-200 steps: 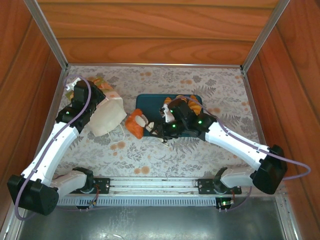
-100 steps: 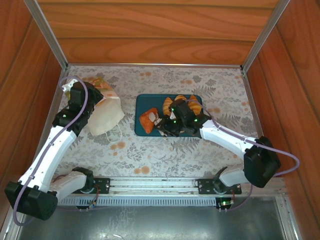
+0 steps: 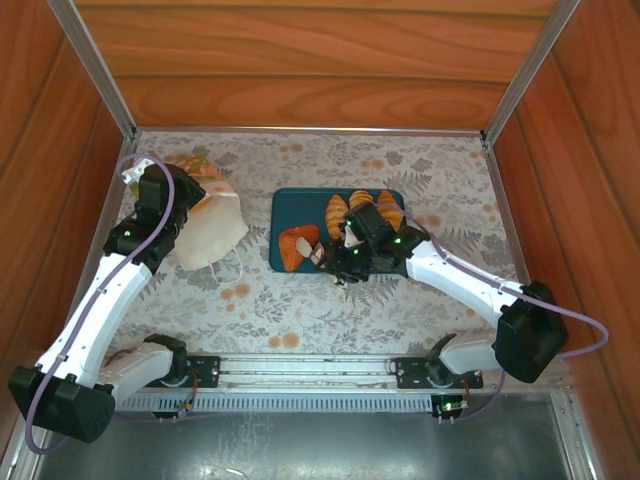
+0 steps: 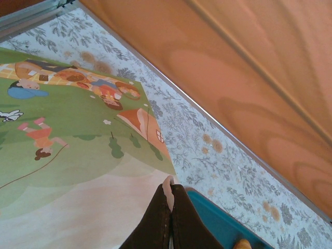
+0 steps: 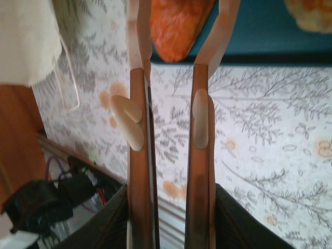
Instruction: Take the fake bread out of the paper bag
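The paper bag (image 3: 212,232) lies on its side at the left, green printed panel (image 4: 62,129) toward the back. My left gripper (image 3: 165,195) is shut on the bag's edge, a strip of white paper pinched between its tips (image 4: 169,188). Several pieces of fake bread lie on the blue tray (image 3: 300,200): three golden croissants (image 3: 362,205) at the back and an orange-brown piece (image 3: 297,246) at the front left. My right gripper (image 3: 325,256) stands open at the tray's near edge. That orange piece (image 5: 174,36) rests on the tray between its spread fingertips (image 5: 180,10).
Wooden walls close in the back and both sides, with metal posts at the corners. The bag's white cord handle (image 5: 67,88) trails on the floral tablecloth (image 3: 300,300) toward the tray. A metal rail (image 3: 310,372) with the arm bases runs along the near edge.
My right gripper carried the orange piece from left of the tray onto it, and its jaws have spread apart. The left gripper stayed shut on the bag, shifting slightly.
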`<state>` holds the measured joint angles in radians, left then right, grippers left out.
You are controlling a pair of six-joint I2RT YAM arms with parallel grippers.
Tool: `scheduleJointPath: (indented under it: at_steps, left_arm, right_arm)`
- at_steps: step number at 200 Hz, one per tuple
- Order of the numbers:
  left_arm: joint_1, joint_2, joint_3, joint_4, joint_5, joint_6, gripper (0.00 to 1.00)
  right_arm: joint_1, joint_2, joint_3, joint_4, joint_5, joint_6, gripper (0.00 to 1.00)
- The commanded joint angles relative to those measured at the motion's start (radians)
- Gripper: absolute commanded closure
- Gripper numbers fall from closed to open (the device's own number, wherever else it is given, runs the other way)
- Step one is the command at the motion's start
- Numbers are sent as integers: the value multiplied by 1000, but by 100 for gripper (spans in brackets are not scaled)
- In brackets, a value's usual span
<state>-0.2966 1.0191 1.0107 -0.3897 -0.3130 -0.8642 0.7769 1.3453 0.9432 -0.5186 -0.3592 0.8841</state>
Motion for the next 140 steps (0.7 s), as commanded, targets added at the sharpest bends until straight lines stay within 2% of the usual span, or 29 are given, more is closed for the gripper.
scheduleJointPath:
  at_steps: [1,18,39,66,113,140]
  left_arm:
    - [-7,-4,0,-15,-3,9,100]
    - [-8,-6,2,-15,2,10,100]
    - [-8,-18,1,-15,2,19,100]
    - [-7,-33,-9,-15,-8,24,100]
    - [-7,-49,-19,-15,-13,25,100]
    - [-6,-57,-25,-15,-15,27,100]
  right_arm:
    - [-7,1,36,-49,-135,-109,60]
    - [-7,15,60,-57,-173,-160,61]
    - [-7,20,150,-182,-63,-254,62]
    - [-6,69,310,-357,47,-473,62]
    - [-5,271,589,-612,151,-818,59]
    - [-4,404,730,-703,217,-923,59]
